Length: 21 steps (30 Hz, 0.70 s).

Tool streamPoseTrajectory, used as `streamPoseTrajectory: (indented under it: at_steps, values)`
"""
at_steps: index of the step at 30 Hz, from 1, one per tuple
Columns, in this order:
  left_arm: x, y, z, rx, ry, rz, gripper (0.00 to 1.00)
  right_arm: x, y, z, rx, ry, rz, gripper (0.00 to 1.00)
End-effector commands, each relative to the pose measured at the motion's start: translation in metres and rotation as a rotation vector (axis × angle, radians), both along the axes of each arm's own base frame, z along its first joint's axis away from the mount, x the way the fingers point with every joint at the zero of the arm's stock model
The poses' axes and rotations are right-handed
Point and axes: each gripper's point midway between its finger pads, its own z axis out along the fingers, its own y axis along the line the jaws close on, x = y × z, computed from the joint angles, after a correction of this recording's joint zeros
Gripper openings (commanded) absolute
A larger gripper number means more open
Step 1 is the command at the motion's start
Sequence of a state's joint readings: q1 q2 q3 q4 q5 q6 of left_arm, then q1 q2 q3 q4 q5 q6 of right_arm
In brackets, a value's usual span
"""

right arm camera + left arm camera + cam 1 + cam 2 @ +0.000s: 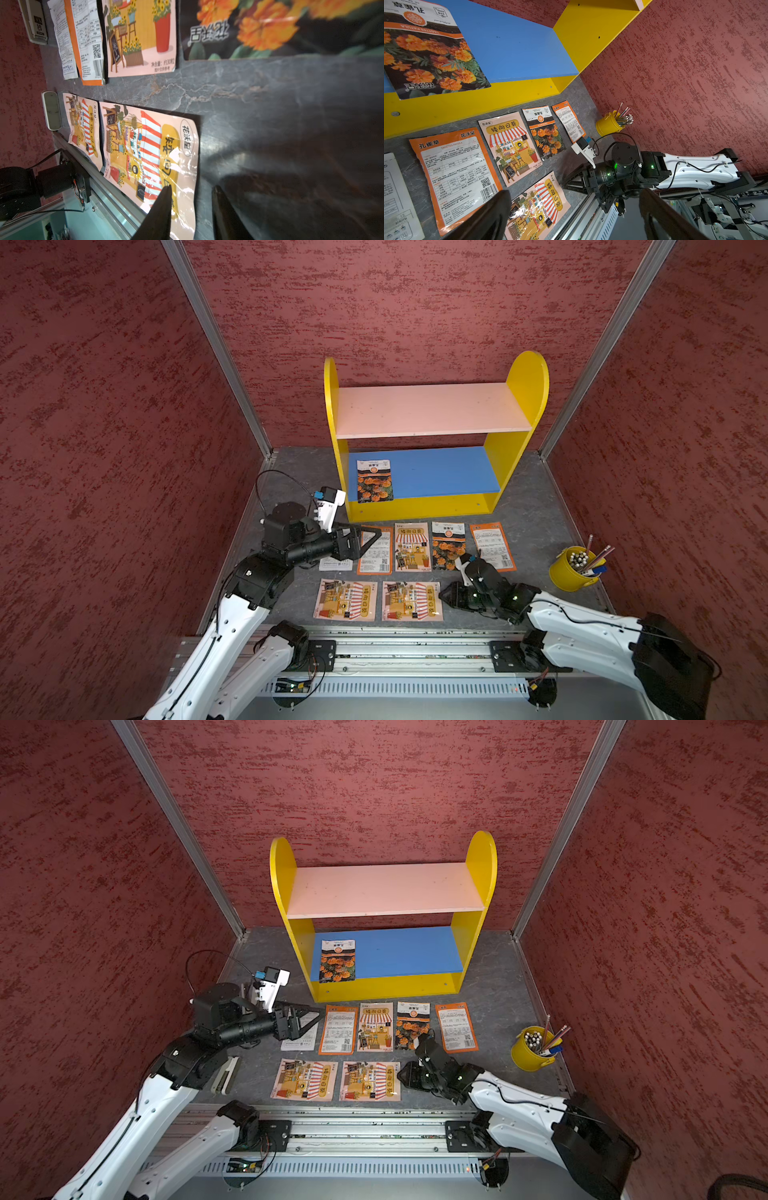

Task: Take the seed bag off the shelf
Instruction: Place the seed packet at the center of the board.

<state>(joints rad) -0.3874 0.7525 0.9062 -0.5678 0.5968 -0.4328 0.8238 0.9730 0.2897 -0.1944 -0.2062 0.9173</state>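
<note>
The seed bag (375,481) lies on the shelf's (436,506) blue board, just beyond the wide-open, empty left tool (575,192). The right tool (192,187) is slightly parted and holds nothing. Both tools' bases are cut off in the wrist views.

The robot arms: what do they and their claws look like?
The left arm and right arm have white shells, black round joints and thin black cables. The left gripper and right gripper are black with tapering fingers. Small green lights glow near the right wrist.
</note>
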Motion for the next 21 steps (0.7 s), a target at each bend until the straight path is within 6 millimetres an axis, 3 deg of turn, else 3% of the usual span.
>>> streamPoseTrajectory:
  at_steps: [1, 8, 14, 20, 21]
  values:
    - [0.0, 0.001, -0.001, 0.003, -0.016, 0.008, 1.0, 0.004, -0.019, 0.011, -0.085, -0.062, -0.026, 0.37]
    - [0.003, -0.001, -0.004, -0.002, -0.007, 0.007, 1.0, 0.006, 0.02, 0.085, 0.141, -0.195, 0.113, 0.51]
    - [0.003, 0.004, -0.006, 0.018, -0.006, 0.034, 1.0, 0.028, 0.04, 0.13, 0.093, -0.314, 0.205, 0.64]
    - [0.01, 0.023, -0.02, 0.092, 0.022, 0.154, 1.0, 0.068, 0.062, 0.161, -0.027, -0.44, 0.258, 0.97]
    - [0.01, 0.025, -0.021, 0.101, 0.024, 0.167, 1.0, 0.075, 0.067, 0.167, -0.04, -0.459, 0.264, 0.98]
